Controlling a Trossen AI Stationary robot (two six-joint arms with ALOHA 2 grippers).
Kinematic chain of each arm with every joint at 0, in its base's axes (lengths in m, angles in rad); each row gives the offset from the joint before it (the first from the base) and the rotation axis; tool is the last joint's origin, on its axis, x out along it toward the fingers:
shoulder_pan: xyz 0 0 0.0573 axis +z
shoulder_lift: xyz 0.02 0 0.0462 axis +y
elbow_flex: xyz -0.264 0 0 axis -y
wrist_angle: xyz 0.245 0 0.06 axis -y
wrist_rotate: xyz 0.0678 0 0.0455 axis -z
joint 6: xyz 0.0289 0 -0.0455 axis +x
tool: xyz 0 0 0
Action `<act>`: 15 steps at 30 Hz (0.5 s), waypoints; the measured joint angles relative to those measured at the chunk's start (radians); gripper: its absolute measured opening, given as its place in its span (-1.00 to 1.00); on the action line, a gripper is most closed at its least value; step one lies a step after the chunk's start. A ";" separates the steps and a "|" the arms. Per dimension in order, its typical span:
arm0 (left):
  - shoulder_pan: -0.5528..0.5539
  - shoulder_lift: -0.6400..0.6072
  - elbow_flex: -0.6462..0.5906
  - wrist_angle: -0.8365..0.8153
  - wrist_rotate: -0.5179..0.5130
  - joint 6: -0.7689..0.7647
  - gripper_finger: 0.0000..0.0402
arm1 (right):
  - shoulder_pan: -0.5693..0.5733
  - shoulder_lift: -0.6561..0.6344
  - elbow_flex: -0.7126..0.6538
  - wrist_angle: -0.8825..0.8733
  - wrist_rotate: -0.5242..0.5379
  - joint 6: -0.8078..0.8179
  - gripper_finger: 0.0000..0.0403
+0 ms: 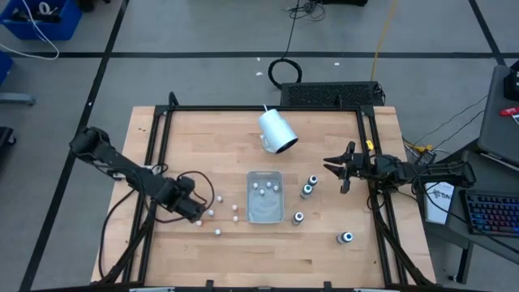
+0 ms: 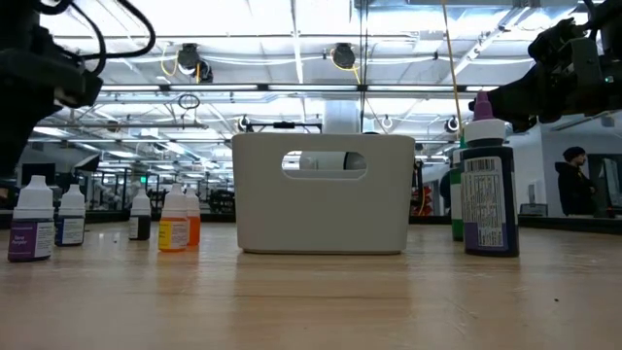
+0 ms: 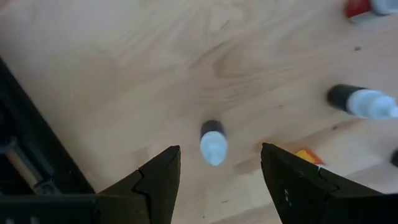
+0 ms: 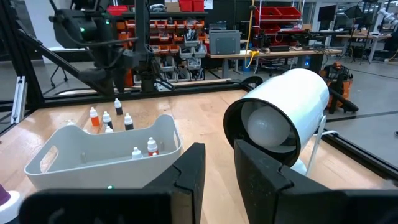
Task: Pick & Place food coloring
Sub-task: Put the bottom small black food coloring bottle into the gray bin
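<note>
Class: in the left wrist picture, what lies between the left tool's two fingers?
One small dark bottle with a pale cap stands between the open left tool's fingers, on bare wood.

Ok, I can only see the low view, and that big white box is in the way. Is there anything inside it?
Observer: Yes. From above, the tray has some small bottles in it.
Operator: Where is the left gripper?
Observer: The left gripper is left of the tray, open above one dark bottle.
Operator: And the other one?
Observer: The right gripper is over the table's right side, slightly open and holding nothing.
</note>
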 joint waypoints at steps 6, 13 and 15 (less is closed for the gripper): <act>-0.024 0.000 -0.041 0.079 0.020 -0.036 0.12 | 0.000 0.000 0.000 0.000 0.000 0.000 -0.62; -0.028 0.000 -0.097 0.173 0.016 -0.045 0.12 | 0.000 0.000 0.000 0.000 0.000 0.000 -0.62; -0.028 0.000 -0.107 0.172 0.016 -0.056 0.12 | 0.000 0.000 0.000 0.000 0.000 0.000 -0.62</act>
